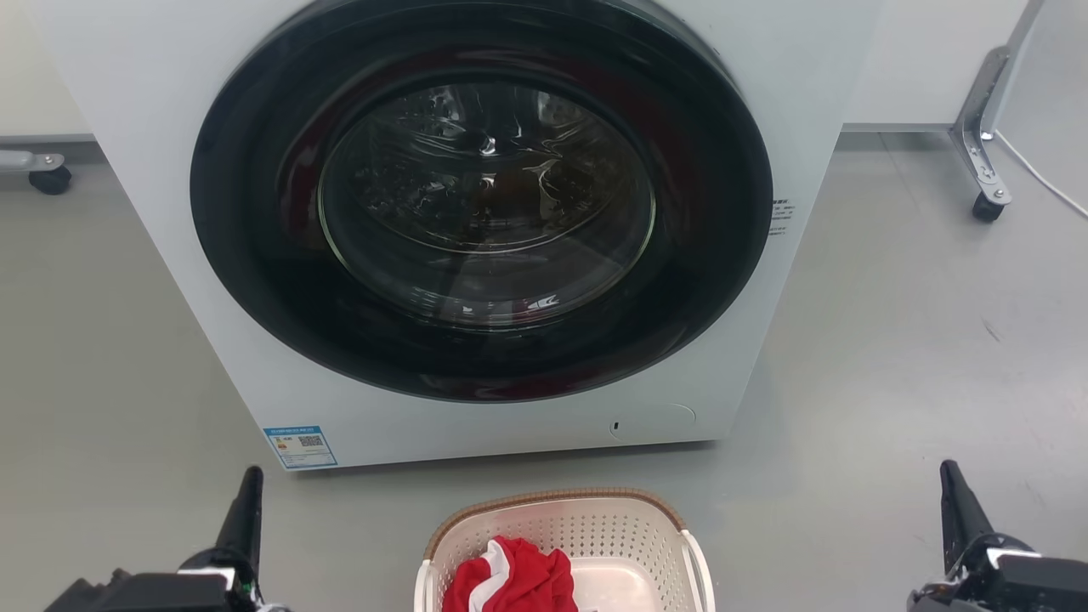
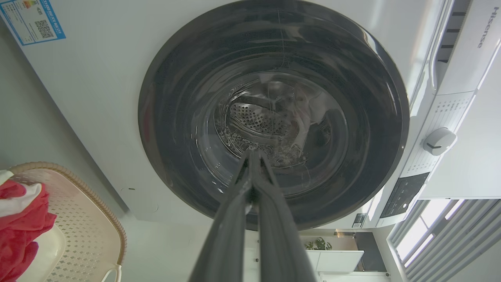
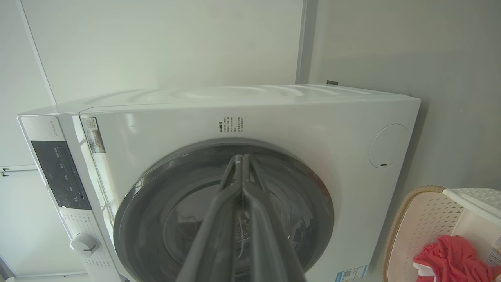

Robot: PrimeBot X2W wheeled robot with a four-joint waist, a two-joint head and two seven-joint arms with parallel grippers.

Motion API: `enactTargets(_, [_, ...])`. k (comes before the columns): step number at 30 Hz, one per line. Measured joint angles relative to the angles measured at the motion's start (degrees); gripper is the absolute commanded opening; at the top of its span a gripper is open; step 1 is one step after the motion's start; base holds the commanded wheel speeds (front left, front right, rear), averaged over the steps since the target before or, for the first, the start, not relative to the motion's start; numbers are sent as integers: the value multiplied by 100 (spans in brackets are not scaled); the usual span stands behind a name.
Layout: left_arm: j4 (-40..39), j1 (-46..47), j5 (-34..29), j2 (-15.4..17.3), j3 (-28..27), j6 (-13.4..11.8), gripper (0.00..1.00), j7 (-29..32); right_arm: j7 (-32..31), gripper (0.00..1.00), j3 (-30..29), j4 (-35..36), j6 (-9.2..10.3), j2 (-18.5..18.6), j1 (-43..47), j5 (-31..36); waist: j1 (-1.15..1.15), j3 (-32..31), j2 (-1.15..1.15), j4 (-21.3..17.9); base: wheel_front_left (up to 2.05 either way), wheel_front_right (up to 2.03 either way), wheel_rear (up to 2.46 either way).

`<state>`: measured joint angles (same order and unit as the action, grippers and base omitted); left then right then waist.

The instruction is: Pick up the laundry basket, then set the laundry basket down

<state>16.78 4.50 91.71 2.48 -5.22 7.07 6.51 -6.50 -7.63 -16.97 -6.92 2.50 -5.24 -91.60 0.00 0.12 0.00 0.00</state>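
The laundry basket (image 1: 586, 527), cream-white and perforated with a brown woven rim, stands on the floor at the bottom middle of the head view, holding a red and white cloth (image 1: 510, 578). It also sits at the lower left of the left wrist view (image 2: 86, 227) and the lower right of the right wrist view (image 3: 426, 219). My left gripper (image 1: 248, 489) is well to the basket's left, fingers together and holding nothing (image 2: 253, 154). My right gripper (image 1: 952, 484) stands far to its right, also shut and empty (image 3: 239, 158). Neither touches the basket.
A white front-loading washing machine (image 1: 212, 280) with a closed dark round door (image 1: 484, 212) rises just behind the basket. Grey floor lies on both sides. A metal leg on a caster (image 1: 986, 183) stands at the back right, another caster (image 1: 49, 178) at the back left.
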Motion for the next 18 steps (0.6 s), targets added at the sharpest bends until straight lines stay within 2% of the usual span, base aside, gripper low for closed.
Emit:
enactTargets(1, [25, -13, 0, -2, 5, -1, 100, 0, 1, 100, 5, -31, 1, -3, 9, 1, 0, 0, 0, 0, 0, 0, 0])
enactTargets(4, [196, -190, 0, -43, 27, -8, 100, -4, 3, 100, 31, -207, 12, -65, 175, 2, 0, 0, 0, 0, 0, 0, 0])
enactTargets(18, [77, -164, -126, -35, 186, -7, 100, -225, 264, 100, 247, -143, 11, -68, 154, 243, 0, -12, 0, -26, 0, 0, 0])
